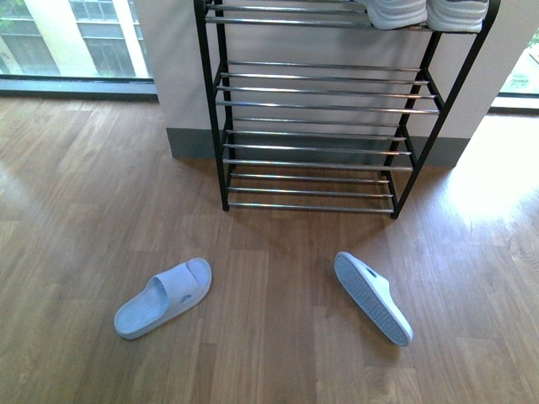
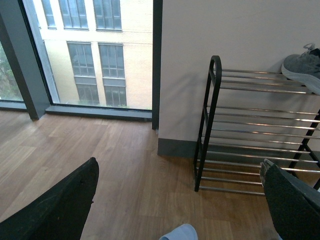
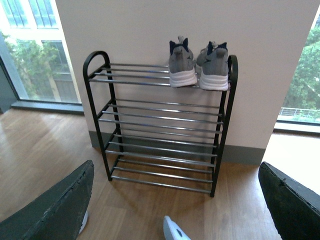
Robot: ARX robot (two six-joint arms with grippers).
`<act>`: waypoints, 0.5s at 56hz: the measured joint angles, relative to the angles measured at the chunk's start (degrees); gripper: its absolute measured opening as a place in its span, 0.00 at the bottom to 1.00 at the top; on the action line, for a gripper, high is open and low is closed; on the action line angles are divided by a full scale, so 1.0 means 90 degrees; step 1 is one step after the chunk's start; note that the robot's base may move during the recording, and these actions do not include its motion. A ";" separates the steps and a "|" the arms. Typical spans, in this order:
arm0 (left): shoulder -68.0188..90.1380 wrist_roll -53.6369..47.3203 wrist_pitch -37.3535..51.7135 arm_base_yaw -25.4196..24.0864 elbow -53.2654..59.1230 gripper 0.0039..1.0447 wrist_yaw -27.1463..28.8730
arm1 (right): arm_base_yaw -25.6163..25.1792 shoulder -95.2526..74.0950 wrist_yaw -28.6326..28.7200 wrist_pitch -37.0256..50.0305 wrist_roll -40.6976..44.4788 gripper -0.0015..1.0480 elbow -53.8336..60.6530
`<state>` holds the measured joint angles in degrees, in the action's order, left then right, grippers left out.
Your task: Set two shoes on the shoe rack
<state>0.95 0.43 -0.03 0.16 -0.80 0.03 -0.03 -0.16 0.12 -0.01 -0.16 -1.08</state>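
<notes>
A black metal shoe rack with thin chrome bars (image 1: pixel 320 148) was seen standing against a pale wall (image 1: pixel 177 67) on a wooden plank floor (image 1: pixel 76 194). A pair of grey knit sneakers with white soles (image 3: pixel 182 67) had been set side by side on the top tier, at its right end, heels turned outward. One pale blue rubber slide (image 1: pixel 164 297) was laid upright on the floor in front of the rack, to the left. A second slide (image 1: pixel 372 296) was tipped on its edge well apart to the right, its ribbed sole exposed. The left gripper (image 2: pixel 178 162) and the right gripper (image 3: pixel 176 164) were held above the floor, their dark fingers spread wide and nothing gripped.
</notes>
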 joint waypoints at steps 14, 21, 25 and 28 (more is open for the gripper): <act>0.0000 0.0002 0.0000 0.0000 0.0000 0.91 0.0000 | 0.0000 0.0000 0.0002 0.0000 0.0000 0.91 0.0000; 0.0000 0.0000 0.0000 0.0000 0.0000 0.91 -0.0002 | 0.0000 0.0000 0.0000 0.0000 0.0000 0.91 0.0000; 0.0000 0.0002 0.0000 0.0000 0.0000 0.91 -0.0002 | 0.0000 0.0000 0.0000 0.0000 -0.0002 0.91 0.0000; 0.0000 0.0002 0.0000 0.0000 0.0000 0.91 0.0000 | 0.0000 0.0000 -0.0002 0.0000 0.0000 0.91 0.0000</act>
<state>0.95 0.45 -0.03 0.16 -0.80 0.03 -0.03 -0.16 0.10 -0.01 -0.16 -1.08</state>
